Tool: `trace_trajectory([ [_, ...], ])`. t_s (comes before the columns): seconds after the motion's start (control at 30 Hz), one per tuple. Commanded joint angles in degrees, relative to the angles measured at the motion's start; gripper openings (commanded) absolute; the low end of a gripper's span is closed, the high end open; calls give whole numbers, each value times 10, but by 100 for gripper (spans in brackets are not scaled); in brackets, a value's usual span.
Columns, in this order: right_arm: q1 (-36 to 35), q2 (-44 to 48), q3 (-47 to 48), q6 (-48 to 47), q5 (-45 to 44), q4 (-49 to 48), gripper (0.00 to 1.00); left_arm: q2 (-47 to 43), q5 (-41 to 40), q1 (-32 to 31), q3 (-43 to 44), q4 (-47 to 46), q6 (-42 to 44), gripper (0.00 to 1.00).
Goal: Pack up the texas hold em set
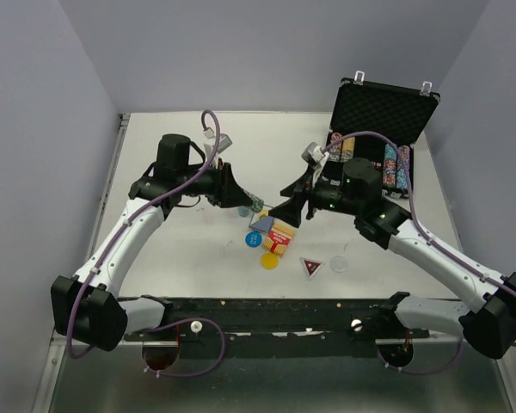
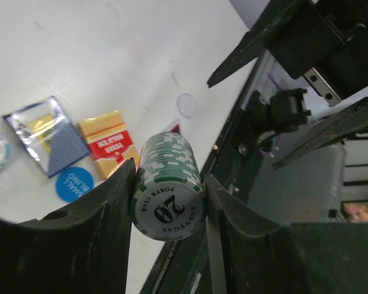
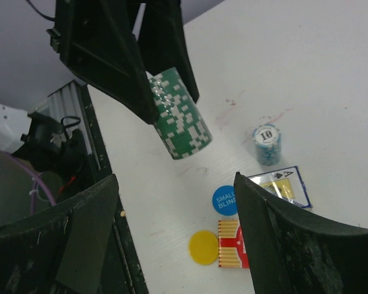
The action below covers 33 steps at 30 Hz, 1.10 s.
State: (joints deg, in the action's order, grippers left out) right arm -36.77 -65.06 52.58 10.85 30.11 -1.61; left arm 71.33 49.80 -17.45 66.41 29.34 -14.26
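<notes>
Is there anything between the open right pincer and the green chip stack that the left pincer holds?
Nothing visible. The green chip stack hangs in open air in the left pincer, straight ahead of the right pincer; the cards and discs lie below on the table.

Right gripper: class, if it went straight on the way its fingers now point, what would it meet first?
Most likely the green poker chip stack clamped in the left gripper. It hangs dead ahead of the open right gripper, in line with the gap between its fingers. Depth is unclear, so how near it is remains uncertain.
</notes>
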Motion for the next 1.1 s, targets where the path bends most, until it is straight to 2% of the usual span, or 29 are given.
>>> trace_trajectory([
  [0.0, -35, -17, 38, -36, 40, 73, 83, -14, 174, -7, -65, -168, -78, 0],
  [0.4, -83, 20, 7, -26, 26, 69, 84, -6, 189, -36, -79, -165, -85, 0],
  [0.67, -119, 9, 1, -39, -36, 56, 83, -8, 197, -55, -79, -166, -82, 0],
  [0.9, -124, 25, -18, -55, -102, 38, 83, -13, 201, -59, -80, -166, -81, 0],
  [1.07, -125, 31, -31, -50, -116, 22, 80, -13, 208, -64, -82, -174, -89, 0],
])
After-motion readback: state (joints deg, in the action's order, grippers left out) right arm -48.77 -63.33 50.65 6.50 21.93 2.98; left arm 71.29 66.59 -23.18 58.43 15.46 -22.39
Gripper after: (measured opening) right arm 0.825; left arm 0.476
